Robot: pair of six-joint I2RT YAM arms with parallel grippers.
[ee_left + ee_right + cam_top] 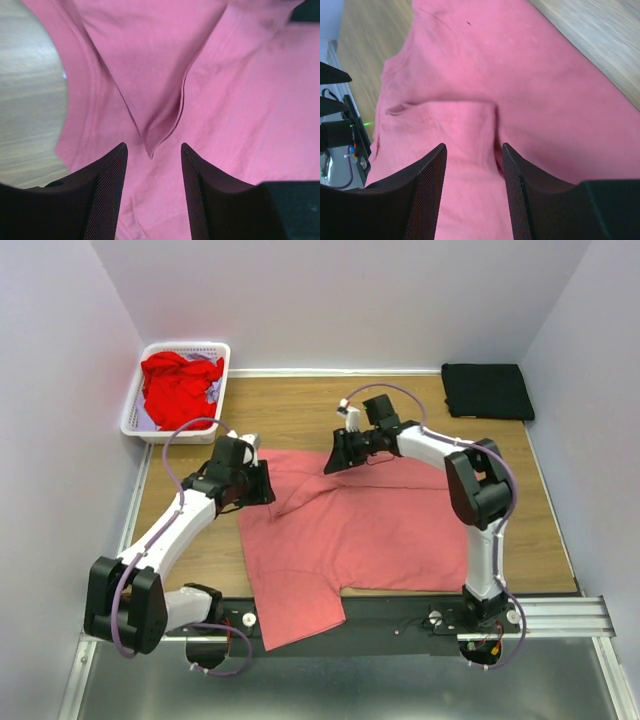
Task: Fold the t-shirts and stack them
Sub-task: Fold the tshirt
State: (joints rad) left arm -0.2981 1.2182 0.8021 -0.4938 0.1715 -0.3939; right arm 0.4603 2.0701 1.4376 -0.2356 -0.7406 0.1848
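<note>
black shirt looks folded, pink shirt lies flat on the table, barely started, red shirt waits in basket. left hand and right hand both released, empty.

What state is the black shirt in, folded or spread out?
Folded: the black shirt lies as a neat rectangle in the far right corner of the table, no sleeves showing.

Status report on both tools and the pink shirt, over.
Left tool open, empty, above pink shirt. Right tool open, empty, above it too. Shirt spread out, wrinkled, not folded. Nothing blocking.
</note>
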